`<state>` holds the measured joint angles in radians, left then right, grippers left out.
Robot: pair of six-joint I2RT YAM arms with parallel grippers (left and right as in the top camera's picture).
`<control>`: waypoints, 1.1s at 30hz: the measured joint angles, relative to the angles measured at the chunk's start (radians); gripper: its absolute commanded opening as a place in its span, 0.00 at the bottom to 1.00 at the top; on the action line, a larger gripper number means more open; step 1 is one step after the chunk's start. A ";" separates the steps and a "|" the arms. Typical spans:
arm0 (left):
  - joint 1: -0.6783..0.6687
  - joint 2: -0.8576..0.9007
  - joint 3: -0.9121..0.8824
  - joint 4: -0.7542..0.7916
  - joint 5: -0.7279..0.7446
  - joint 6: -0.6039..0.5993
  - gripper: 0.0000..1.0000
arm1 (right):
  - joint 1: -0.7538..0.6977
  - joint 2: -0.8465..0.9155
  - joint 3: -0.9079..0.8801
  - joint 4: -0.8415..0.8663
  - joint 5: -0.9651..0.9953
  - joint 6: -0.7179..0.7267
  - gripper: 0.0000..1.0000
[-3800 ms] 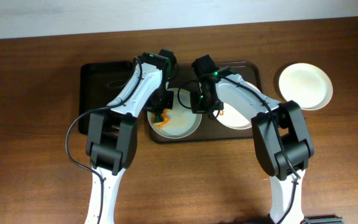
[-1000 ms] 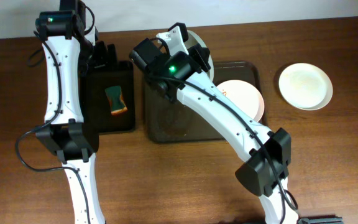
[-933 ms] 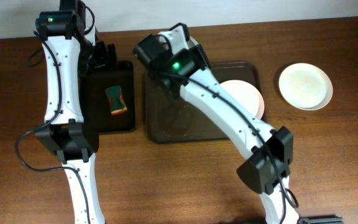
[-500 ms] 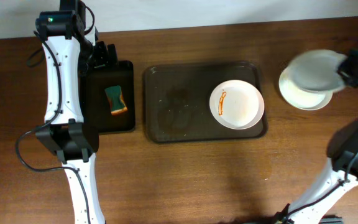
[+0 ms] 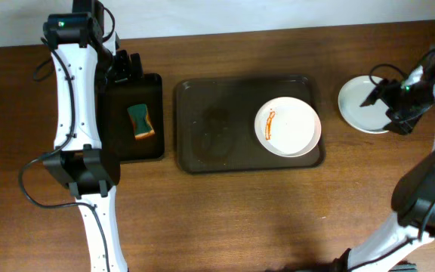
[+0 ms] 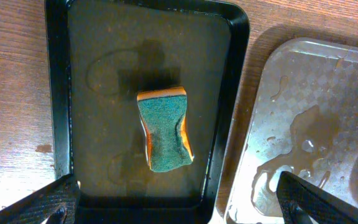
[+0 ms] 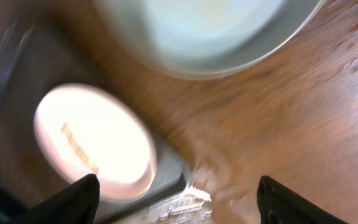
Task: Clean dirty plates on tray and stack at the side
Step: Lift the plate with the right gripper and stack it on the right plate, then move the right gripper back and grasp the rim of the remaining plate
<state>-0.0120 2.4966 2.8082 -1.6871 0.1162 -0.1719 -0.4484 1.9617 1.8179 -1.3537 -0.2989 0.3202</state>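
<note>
One white plate with an orange-brown streak lies on the right half of the dark brown tray. It shows blurred in the right wrist view as the plate on the tray. Clean pale plates lie stacked on the table to the right of the tray, and appear as the stack. My right gripper hovers open over the stack's right edge, holding nothing; its jaws stand wide. My left gripper is open above the black tray's far end, its jaws empty.
A green and orange sponge lies in the narrow black tray left of the brown tray. The left wrist view shows the sponge, the black tray and water puddles on the brown tray.
My right arm swung from the tray's back to the far right with a plate, set it on the plate there and opened. The left arm put the sponge in the black tray, opened and rose.
</note>
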 measured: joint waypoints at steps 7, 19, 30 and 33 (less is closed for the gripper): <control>0.000 0.000 0.000 -0.002 0.000 0.000 1.00 | 0.280 -0.090 -0.237 0.135 0.039 0.081 1.00; 0.000 0.000 0.000 0.000 0.000 0.000 1.00 | 0.394 -0.089 -0.623 0.628 0.206 0.312 0.57; 0.000 0.000 0.000 0.000 0.000 0.000 1.00 | 0.637 -0.033 -0.602 0.700 0.106 0.048 0.39; 0.000 0.000 0.000 0.000 0.000 0.000 1.00 | 0.637 -0.008 -0.498 0.566 0.115 0.057 0.39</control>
<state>-0.0120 2.4966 2.8082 -1.6875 0.1162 -0.1719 0.1886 1.9533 1.3197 -0.7876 -0.1837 0.3771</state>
